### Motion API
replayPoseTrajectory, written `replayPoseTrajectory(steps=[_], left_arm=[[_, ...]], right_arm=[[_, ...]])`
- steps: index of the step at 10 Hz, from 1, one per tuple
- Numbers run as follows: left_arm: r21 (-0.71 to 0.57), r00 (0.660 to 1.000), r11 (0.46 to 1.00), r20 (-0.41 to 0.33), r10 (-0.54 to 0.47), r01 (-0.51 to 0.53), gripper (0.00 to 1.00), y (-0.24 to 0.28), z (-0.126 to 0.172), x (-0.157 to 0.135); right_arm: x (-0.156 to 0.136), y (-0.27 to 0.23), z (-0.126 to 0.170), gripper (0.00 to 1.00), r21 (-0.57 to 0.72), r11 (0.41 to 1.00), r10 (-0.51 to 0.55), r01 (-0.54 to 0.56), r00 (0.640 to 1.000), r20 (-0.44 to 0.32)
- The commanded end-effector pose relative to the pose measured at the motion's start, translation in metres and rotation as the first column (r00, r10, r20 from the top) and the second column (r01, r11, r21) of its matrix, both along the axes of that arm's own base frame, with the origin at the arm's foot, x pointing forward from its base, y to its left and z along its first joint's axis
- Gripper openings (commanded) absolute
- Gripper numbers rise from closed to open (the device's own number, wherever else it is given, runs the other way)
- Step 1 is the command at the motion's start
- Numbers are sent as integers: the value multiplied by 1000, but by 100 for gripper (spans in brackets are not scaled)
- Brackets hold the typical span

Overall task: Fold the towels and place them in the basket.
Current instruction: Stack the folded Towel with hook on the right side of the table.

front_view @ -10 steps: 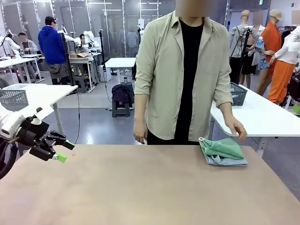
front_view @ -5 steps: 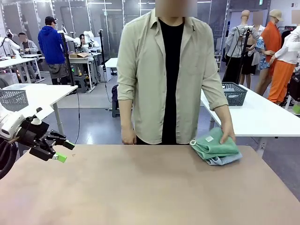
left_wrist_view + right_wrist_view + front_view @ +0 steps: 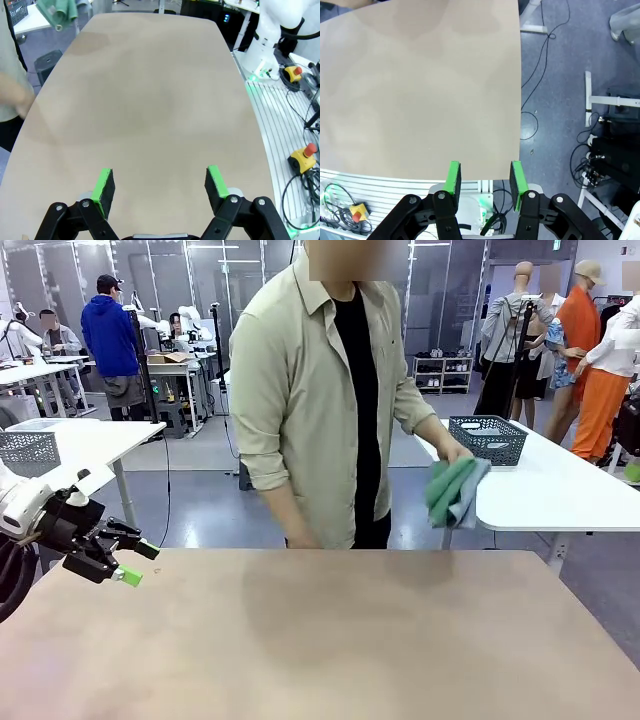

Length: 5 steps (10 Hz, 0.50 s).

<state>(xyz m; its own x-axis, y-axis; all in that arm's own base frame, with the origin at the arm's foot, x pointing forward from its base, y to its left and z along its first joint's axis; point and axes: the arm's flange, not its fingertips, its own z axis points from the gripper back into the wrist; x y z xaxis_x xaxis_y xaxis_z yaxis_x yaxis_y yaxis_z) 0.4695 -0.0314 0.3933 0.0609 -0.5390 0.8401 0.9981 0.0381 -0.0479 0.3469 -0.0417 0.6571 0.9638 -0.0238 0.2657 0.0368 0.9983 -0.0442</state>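
Dangling limp from a hand, soft terry towels.

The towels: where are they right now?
In the front view, the towels hang bunched in the person's hand at picture right, off the table, just before the basket on the neighbouring white table.

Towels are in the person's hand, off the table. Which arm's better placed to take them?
Hard to call, tentatively right: the person's hand holds the towels on the robot's right. The left claw hangs open at the table's far-left edge. The right claw is empty, jaws parted.
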Motion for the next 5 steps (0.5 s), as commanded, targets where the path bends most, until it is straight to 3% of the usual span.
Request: replayPoseTrajectory(steps=[1,2,3,4,5], left_arm=[[10,1000,1000,-13,6,-6,92,0,3,0],[0,1000,1000,0,0,0,92,0,0,0],[-46,987,997,-153,46,-54,92,-5,21,-8],[-31,950,987,-277,142,-157,92,-6,49,-8],[17,892,966,-378,246,-259,92,-2,77,-5]], right_arm=[[0,-1,1,51,-8,1000,-8,8,1000,-9],[0,0,0,51,0,1000,0,0,1000,0],[-1,-6,18,51,101,995,9,-9,1000,-1],[1,-15,36,51,207,978,25,-21,1000,-17],[5,-26,50,51,286,958,41,-31,999,-28]])
